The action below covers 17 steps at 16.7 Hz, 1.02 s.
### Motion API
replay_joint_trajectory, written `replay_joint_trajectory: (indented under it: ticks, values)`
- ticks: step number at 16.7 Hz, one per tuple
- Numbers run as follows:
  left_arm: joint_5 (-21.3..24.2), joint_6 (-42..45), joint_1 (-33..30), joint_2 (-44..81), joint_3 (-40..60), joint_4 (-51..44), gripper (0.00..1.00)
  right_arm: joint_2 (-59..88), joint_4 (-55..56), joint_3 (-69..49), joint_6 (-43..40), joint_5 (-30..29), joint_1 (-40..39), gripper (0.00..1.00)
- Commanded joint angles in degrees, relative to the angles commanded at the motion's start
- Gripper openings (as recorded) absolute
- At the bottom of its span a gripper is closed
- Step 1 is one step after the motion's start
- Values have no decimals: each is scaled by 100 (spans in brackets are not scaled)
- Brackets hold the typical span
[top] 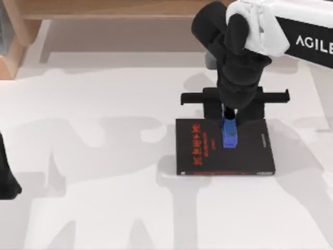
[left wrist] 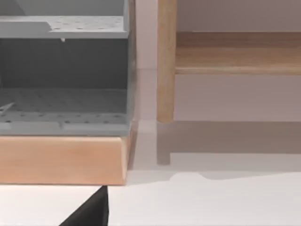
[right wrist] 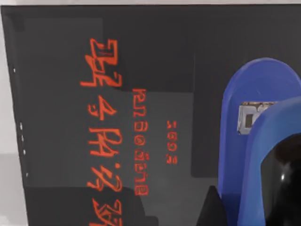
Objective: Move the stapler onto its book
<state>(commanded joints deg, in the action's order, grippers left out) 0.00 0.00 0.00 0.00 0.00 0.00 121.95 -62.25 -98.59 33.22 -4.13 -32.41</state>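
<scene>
Held above the black book (top: 250,151) near its far edge, the blue stapler (top: 229,134) is pinched by the right claw (top: 229,115) directly above it; the left arm is parked at the tabletop's (top: 104,198) left edge.

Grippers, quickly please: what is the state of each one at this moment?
Left gripper: parked at the table's left edge; state cannot be told.
Right gripper: over the book, shut on the stapler.
</scene>
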Motion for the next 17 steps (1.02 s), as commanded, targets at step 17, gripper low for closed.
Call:
replay_joint_trajectory:
  ticks: [17]
  values:
    - [0, 0, 0, 0, 0, 0, 100, 192, 583, 390, -16, 0, 18, 23]
